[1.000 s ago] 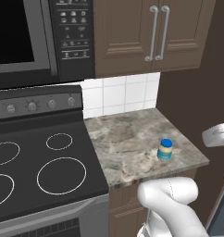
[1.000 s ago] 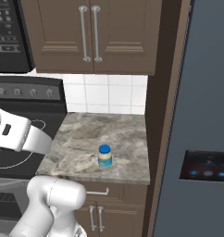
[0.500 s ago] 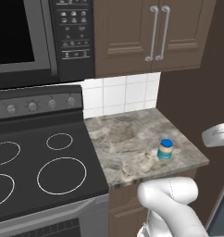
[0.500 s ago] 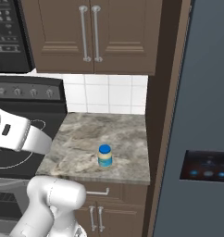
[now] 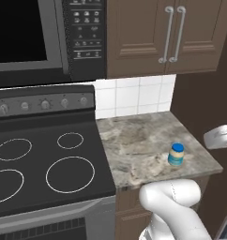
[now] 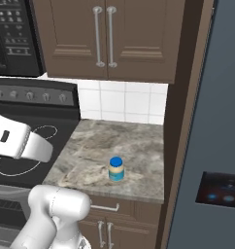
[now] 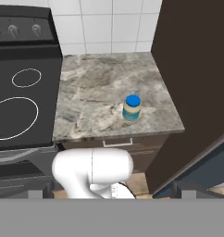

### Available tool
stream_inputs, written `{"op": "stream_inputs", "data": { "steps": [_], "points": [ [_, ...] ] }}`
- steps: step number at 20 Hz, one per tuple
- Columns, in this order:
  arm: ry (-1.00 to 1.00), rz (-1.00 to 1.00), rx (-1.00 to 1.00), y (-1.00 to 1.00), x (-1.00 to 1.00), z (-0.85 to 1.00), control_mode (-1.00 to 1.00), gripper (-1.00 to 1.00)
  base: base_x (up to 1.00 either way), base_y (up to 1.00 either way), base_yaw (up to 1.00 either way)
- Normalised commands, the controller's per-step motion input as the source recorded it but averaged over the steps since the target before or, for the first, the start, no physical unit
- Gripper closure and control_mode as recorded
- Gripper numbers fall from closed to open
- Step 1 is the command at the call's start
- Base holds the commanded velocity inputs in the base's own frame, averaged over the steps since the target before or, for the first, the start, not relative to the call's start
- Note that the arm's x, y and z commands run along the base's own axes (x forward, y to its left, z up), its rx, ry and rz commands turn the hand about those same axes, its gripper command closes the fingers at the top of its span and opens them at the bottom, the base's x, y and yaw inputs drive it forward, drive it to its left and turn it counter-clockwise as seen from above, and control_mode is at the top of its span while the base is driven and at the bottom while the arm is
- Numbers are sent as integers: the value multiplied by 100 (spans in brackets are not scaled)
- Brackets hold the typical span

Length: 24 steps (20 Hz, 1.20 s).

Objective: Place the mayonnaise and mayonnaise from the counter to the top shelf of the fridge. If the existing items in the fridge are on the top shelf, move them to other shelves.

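One mayonnaise jar [image 5: 176, 154] with a blue lid and cream body stands upright near the front right of the marbled counter [image 5: 134, 140]. The same jar [image 6: 116, 169] is in the right base view, and the hand view looks down on the jar [image 7: 132, 108] from well above and in front. My gripper [image 7: 111, 195] is open, its two tips far apart at the bottom of the hand view with nothing between them. It is well clear of the jar. The dark blue-grey fridge [image 6: 211, 121] stands right of the counter, its front facing me. The top shelf is hidden.
A black stovetop [image 5: 45, 164] borders the counter on the left, with a microwave [image 5: 35, 37] above it. Brown wall cabinets [image 6: 105, 39] hang over the counter. A dark brown panel [image 7: 192, 69] separates the counter from the fridge. The fridge's black lit panel [image 6: 221, 189] is at hand height.
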Motion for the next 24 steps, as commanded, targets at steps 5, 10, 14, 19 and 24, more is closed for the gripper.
{"op": "stream_inputs", "data": {
  "steps": [5,10,14,19,24],
  "points": [
    [0,-1,0,8,33,-1,-100,-100,60,4,1],
    [0,-29,1,56,82,-41,-100,-100,0,0,0],
    [0,-43,2,57,99,-57,-100,-100,0,0,0],
    [0,-50,1,15,80,-90,-100,-100,0,0,0],
    [0,-44,0,-9,64,-77,-100,-100,0,0,0]
  ]
}}
